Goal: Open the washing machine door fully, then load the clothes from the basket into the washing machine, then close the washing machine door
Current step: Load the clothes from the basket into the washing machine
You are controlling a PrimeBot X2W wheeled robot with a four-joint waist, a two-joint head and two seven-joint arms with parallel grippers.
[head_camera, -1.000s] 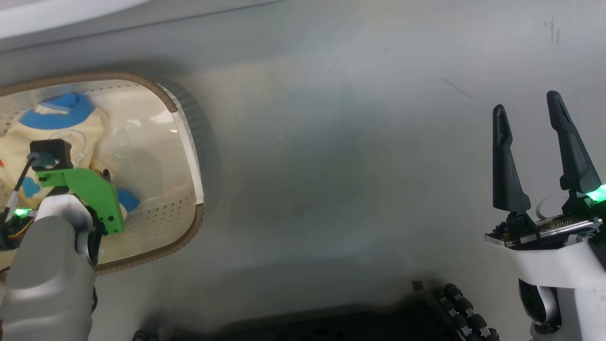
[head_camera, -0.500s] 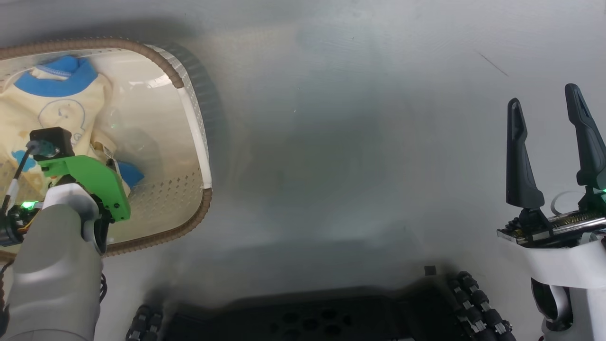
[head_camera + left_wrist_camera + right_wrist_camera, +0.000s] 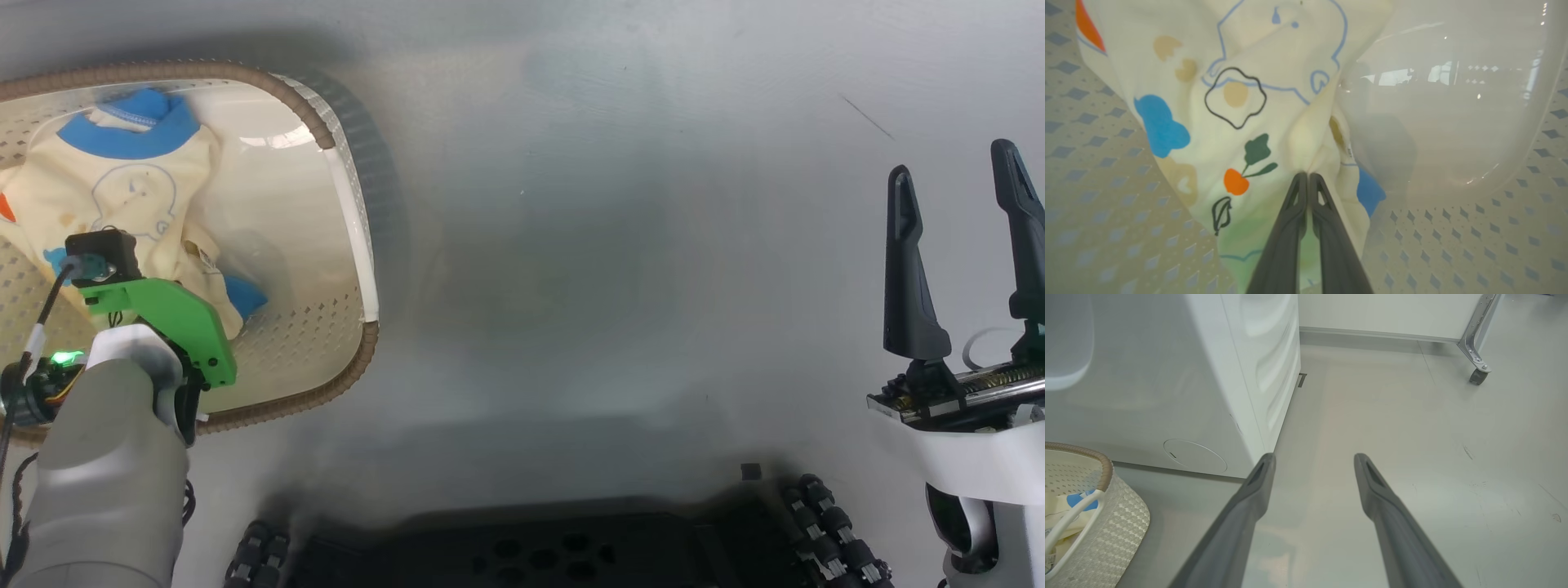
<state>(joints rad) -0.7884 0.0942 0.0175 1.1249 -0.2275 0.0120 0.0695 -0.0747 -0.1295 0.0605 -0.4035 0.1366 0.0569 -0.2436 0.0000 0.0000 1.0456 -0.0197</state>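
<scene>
The clothes (image 3: 122, 196), a cream garment with a blue collar and cartoon prints, lie in the basket (image 3: 359, 359) at the left of the head view. My left arm reaches down into the basket. In the left wrist view my left gripper (image 3: 1308, 176) is shut on a raised fold of the clothes (image 3: 1229, 102), with the perforated basket wall (image 3: 1453, 228) around it. My right gripper (image 3: 951, 159) stands open over bare floor at the right, holding nothing. The right wrist view shows that gripper (image 3: 1314, 457), the white washing machine (image 3: 1241, 375) and the basket (image 3: 1122, 514). The washing machine door is out of view.
Grey floor (image 3: 612, 245) stretches between the basket and my right arm. My dark wheeled base (image 3: 531, 555) lies along the bottom edge of the head view. A round service flap (image 3: 1194, 455) sits low on the machine. A metal leg with a caster (image 3: 1478, 371) stands at the far right.
My left gripper has shut on a fold of the clothes inside the basket. The head camera has moved, shifting the whole picture. The right gripper stays open.
</scene>
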